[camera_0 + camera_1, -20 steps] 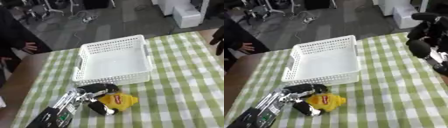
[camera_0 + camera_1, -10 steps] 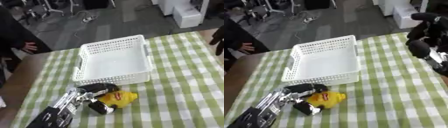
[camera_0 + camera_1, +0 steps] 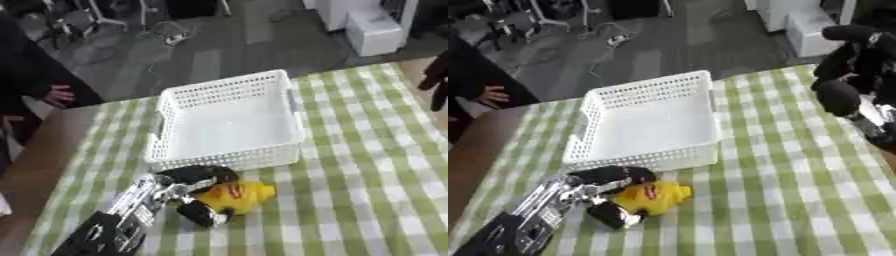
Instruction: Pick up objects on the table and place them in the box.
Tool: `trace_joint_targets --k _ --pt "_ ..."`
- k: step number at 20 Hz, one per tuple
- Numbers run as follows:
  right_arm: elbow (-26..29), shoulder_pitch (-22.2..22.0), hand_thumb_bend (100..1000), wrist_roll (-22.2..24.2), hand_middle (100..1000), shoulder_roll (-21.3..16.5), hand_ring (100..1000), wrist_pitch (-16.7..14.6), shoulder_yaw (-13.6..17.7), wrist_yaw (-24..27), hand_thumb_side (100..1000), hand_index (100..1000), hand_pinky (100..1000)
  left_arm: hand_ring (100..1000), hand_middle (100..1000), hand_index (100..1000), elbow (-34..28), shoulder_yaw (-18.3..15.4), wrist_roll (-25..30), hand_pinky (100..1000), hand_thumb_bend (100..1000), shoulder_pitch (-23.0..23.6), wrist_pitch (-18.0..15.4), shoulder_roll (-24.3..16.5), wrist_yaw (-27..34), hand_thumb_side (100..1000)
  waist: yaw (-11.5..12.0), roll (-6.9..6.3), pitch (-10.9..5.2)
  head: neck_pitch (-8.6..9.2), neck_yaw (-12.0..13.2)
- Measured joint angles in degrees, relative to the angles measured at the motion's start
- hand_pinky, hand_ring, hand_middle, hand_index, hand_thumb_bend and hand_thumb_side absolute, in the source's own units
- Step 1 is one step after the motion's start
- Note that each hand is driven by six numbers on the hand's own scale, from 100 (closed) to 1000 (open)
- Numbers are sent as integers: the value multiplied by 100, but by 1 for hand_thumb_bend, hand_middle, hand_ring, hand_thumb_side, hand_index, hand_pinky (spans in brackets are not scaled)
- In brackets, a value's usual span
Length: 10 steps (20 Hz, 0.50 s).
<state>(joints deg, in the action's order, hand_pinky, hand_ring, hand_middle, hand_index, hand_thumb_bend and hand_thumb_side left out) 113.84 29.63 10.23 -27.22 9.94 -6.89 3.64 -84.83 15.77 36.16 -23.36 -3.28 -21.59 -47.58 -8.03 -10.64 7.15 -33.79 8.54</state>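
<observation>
- Left hand: enters from the lower left of the frame; its fingers and thumb are curled round the yellow object, with dark fingers above it and below it.
- Yellow object: rounded, with a red mark on its upper side. It sits low in the centre of the frame, on the green-and-white checked tablecloth, just in front of the near wall of the box.
- White box: a perforated plastic basket at mid-frame, upright, with nothing visible inside it.
- Right hand: at the right edge in the upper half of the right eye view, raised above the cloth and well apart from the box. It holds nothing visible; whether its fingers are straight or curled cannot be determined.
</observation>
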Motion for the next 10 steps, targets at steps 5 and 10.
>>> trace_joint_targets --k 5,10 --pt "0 0 804 0 538 0 529 0 0 0 598 841 355 846 988 1000 51 -6 107 858 169 -38 4 3 -47 482 0 0 -6 -18 0" --pt "0 0 805 -1 538 0 529 1 0 0 598 841 355 748 927 1000 92 -39 180 642 143 -56 17 46 -133 473 1 -1 -16 -19 -1"
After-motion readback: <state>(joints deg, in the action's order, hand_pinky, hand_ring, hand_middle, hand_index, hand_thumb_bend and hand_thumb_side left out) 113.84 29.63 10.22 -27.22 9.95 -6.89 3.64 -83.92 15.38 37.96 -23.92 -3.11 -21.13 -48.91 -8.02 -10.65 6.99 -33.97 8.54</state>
